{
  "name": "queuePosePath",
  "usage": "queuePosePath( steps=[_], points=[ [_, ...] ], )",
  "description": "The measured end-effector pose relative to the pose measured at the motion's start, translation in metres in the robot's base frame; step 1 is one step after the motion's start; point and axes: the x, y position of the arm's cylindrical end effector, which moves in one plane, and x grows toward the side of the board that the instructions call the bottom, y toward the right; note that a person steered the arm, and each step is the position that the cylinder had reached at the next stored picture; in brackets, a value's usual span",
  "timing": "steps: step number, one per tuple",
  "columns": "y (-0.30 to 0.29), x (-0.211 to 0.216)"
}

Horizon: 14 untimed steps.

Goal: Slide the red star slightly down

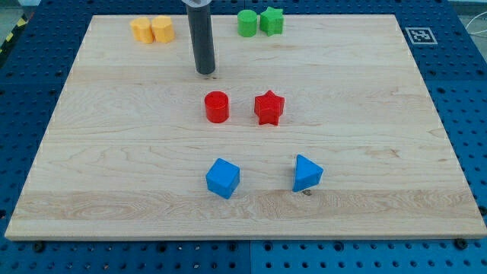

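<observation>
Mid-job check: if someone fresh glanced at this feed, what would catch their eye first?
Probably the dark rod coming down from the view's top, my tip resting on the wooden board above and left of the red cylinder. Next, that cylinder and the red star side by side at the centre, apart from each other and from the tip. Below them sit a blue cube and another blue block.

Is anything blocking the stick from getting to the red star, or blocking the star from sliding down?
Nothing blocks my tip from the red star; the red cylinder sits beside the star, off that line. Below the star the board is bare; the blue blocks lie lower, off to either side.
</observation>
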Motion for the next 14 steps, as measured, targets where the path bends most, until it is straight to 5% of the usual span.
queuePosePath(
  steps=[14],
  points=[
    [0.047,0.043]
  ],
)
